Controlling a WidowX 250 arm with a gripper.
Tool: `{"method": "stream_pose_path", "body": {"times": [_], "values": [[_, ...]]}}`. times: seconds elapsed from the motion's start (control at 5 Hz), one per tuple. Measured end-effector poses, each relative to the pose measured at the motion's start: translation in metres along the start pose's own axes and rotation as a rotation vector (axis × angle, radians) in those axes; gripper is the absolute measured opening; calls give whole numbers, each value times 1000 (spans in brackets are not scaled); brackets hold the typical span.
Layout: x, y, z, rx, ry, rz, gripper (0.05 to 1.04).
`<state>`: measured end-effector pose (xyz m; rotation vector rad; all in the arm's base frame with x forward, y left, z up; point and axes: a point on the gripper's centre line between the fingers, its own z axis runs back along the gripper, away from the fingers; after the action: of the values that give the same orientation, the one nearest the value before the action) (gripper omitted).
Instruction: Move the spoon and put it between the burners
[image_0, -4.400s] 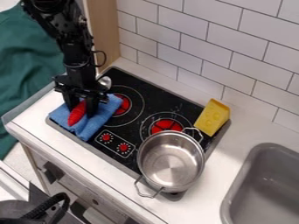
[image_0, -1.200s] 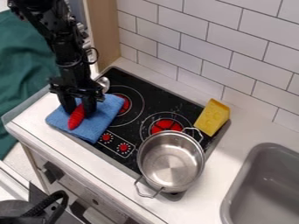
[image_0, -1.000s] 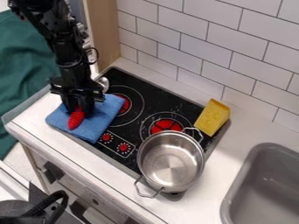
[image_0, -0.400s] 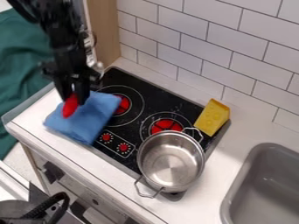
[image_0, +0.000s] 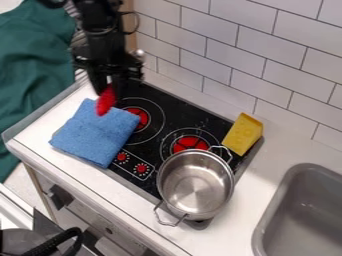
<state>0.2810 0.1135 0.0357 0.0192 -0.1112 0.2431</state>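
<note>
White tile wall (image_0: 220, 45) at back, wood panel (image_0: 125, 45) at its L end; pale counter (image_0: 294, 145) runs below w/ black stove (image_0: 200, 116) set in it. Gray sink (image_0: 300, 215) at lower R of view, green cloth (image_0: 33, 65) hanging off at far L.

Gripper (image_0: 109, 91) is upper L, over the stove's L corner, nr the blue towel's (image_0: 93, 132) upper edge. Fingers closed in on the spoon's (image_0: 105, 101) red handle, w/ handle sticking out below them. Spoon looks held up off the surface, tilted; exact height can't tell. Long axis runs approx lower L to upper R in view: handle end points down-L toward towel & counter's front edge. Shiny round bit beyond the gripper looks like the bowl end, partly hidden by the gripper.

Towel lies flat-ish, part on counter, part over stove's L edge, R corner nr L burner (image_0: 136, 119). R burner (image_0: 190, 144) sits down-R of it; strip of black top btwn their rings, angled toward the knobs (image_0: 132, 163) on the front side & the wall on the other. Pot (image_0: 196, 185) stands at stove's R end, one loop handle reaching nr R burner, other toward the front edge. Cheese (image_0: 243, 134) at stove's far R corner, btwn pot & wall.
</note>
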Motion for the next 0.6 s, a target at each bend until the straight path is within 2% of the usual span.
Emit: {"method": "stream_pose_path", "body": {"times": [0.4,0.6], "values": [[19,-37,-31,-38,49,-82,354],[20,-40,-43,-38,79,-104,354]]}}
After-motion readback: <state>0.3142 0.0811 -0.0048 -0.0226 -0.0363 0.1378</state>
